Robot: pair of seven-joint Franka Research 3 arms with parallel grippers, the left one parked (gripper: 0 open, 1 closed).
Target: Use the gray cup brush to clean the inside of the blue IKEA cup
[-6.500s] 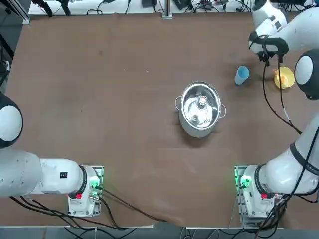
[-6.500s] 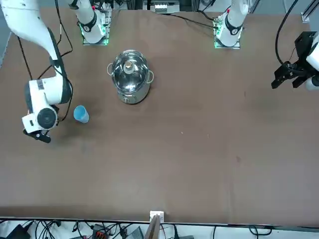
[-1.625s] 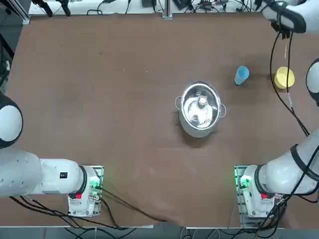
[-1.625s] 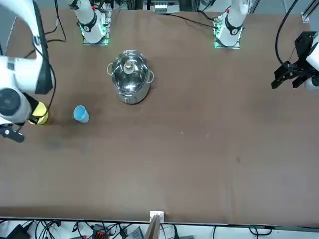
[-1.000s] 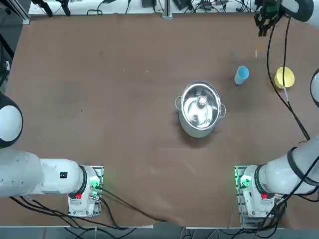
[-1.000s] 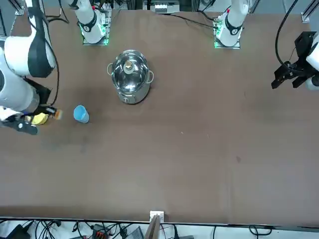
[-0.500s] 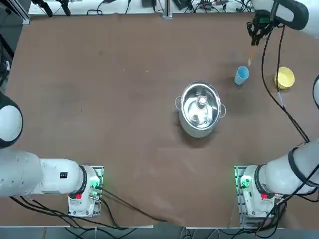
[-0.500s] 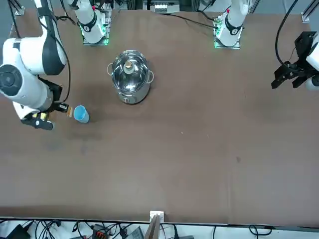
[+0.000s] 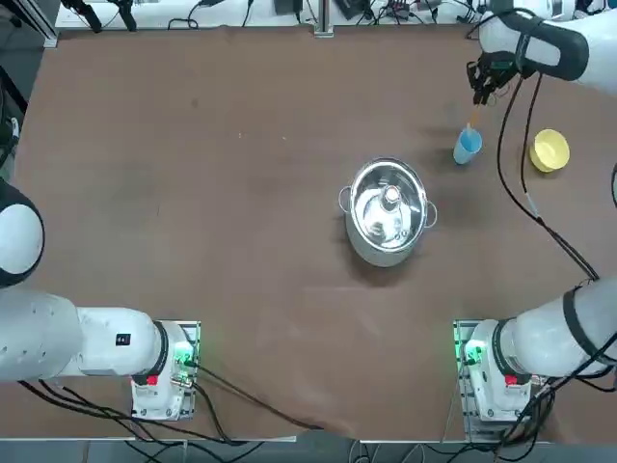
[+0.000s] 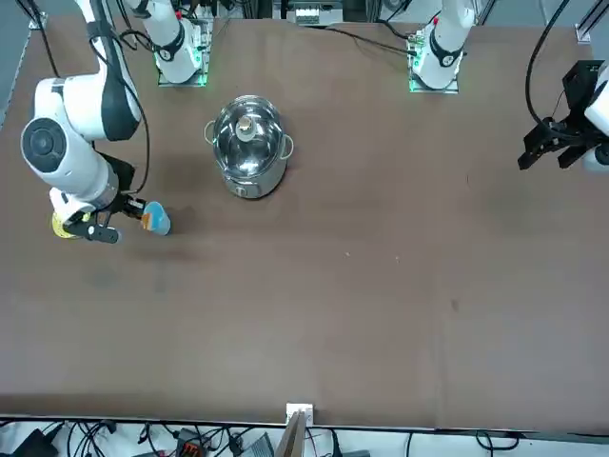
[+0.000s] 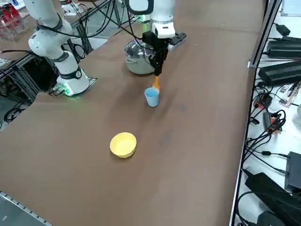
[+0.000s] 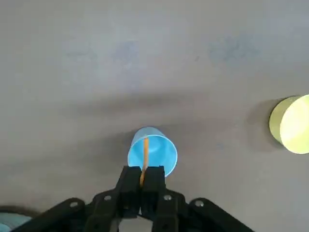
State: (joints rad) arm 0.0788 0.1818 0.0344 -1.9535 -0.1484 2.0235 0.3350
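Near the worktop's far right corner, as seen from overhead, the steel pot stands toward the middle, then the blue IKEA cup upright, then the yellow bowl by the right edge. The right tool hangs above the cup, clamped on the gray cup brush, which points down at the cup's mouth. The step looks like insertion; next comes a straight descent, then scrubbing. The brown worktop is otherwise bare, with cables beyond its far edge.
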